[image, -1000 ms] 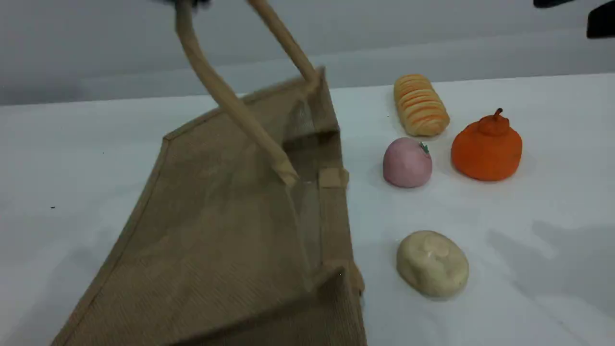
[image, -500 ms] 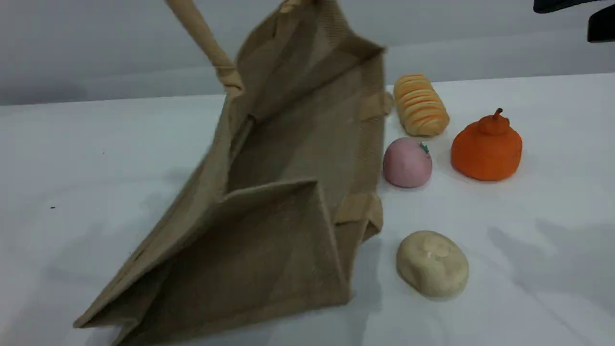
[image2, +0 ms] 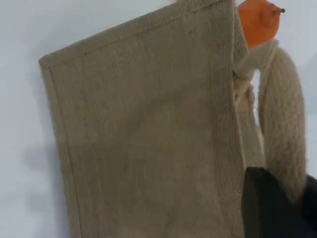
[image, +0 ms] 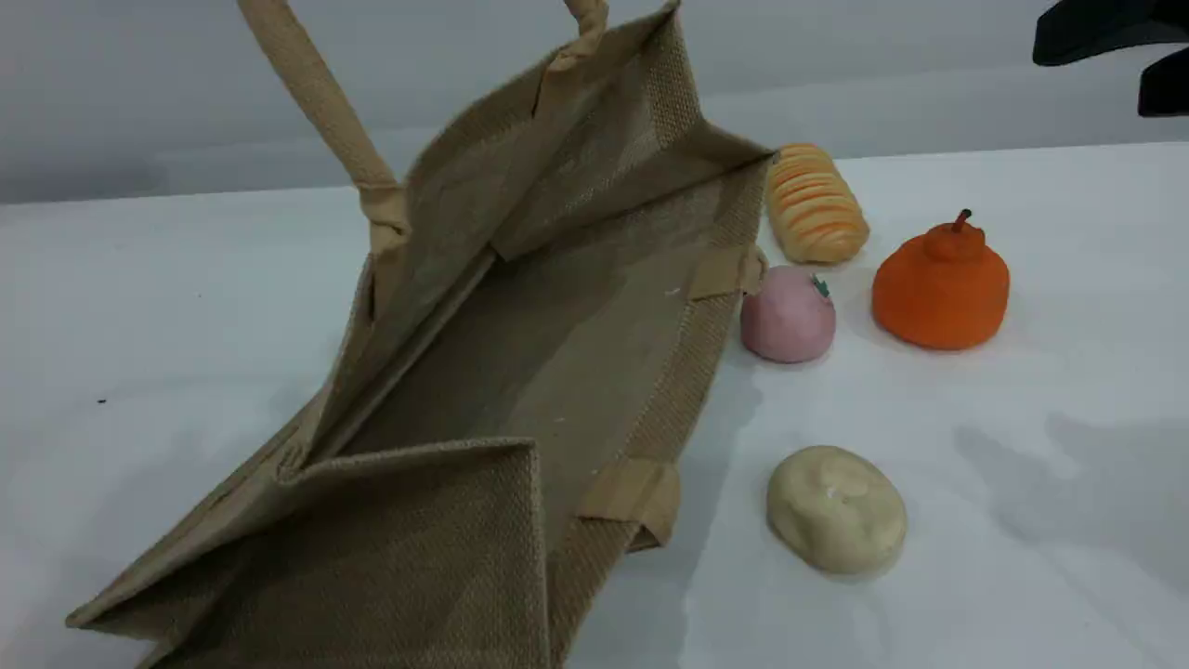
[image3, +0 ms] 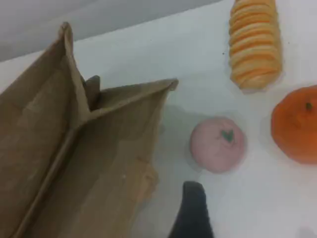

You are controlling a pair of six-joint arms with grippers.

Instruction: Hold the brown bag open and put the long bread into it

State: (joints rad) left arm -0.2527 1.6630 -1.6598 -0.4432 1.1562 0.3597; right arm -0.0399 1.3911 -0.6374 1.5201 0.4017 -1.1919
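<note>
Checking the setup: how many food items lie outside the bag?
4, all right of the brown jute bag: striped golden long bread farthest, pink ball beside the bag's rim, orange pumpkin-shaped piece rightmost, cream lump nearest. The bag may hide others.

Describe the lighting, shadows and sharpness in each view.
Scene view: soft even light, faint grey shadows on the table, brown bag sharp. Left wrist view: bag weave slightly soft, handle close and fuzzy. Right wrist view: mildly soft throughout, right tool a dark blur.
</note>
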